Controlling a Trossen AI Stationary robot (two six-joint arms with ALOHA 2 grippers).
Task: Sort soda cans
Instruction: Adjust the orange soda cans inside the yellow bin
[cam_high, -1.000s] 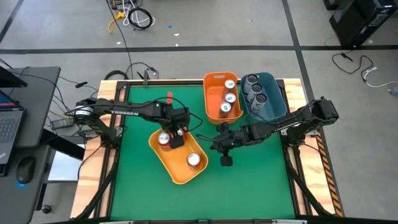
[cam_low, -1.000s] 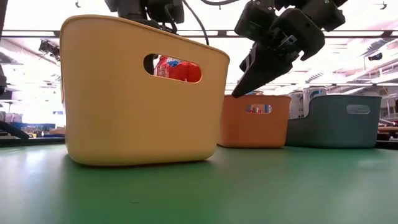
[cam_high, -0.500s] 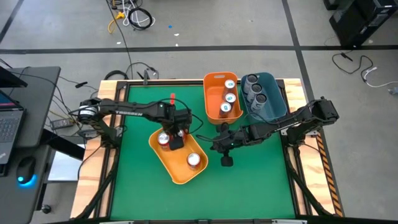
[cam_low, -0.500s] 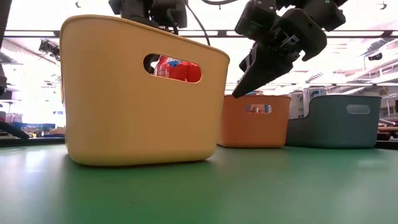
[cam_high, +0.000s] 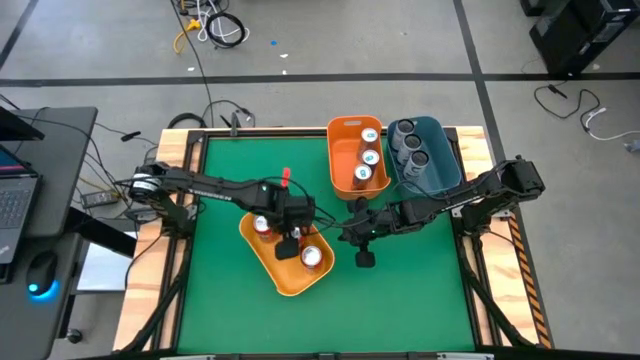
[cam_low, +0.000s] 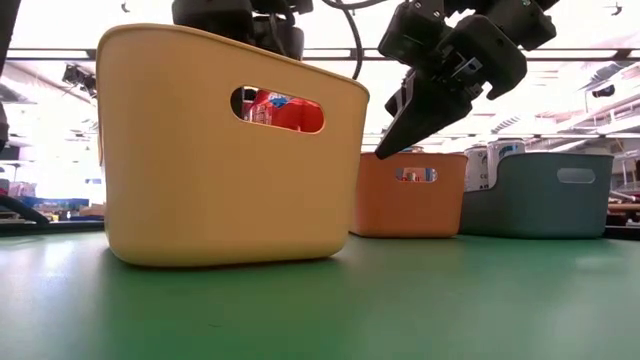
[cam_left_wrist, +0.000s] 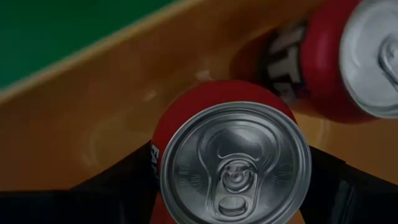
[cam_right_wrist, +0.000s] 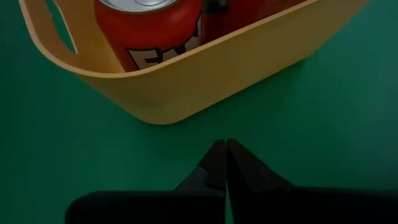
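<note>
High view: left tool (cam_high: 289, 243) has moved deeper over the yellow bin (cam_high: 283, 278), clenched around a red can (cam_left_wrist: 231, 149) between two others. Placement is near. Right tool (cam_right_wrist: 225, 163), pinched closed, waits above the bench (cam_high: 410, 290).

A red-orange cylindrical soda can (cam_right_wrist: 149, 31) stands inside a yellow plastic bin (cam_right_wrist: 205, 74) in the frame's upper half. Below, the right gripper (cam_right_wrist: 225, 163), fingertips pressed together, hangs over the green desk (cam_right_wrist: 323, 124).

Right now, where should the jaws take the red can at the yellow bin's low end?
Grip the upright red aluminium can around its cylindrical side wall, descending from straight above: the yellow plastic bin walls block sideways approaches, and only the silvery top faces open.
</note>
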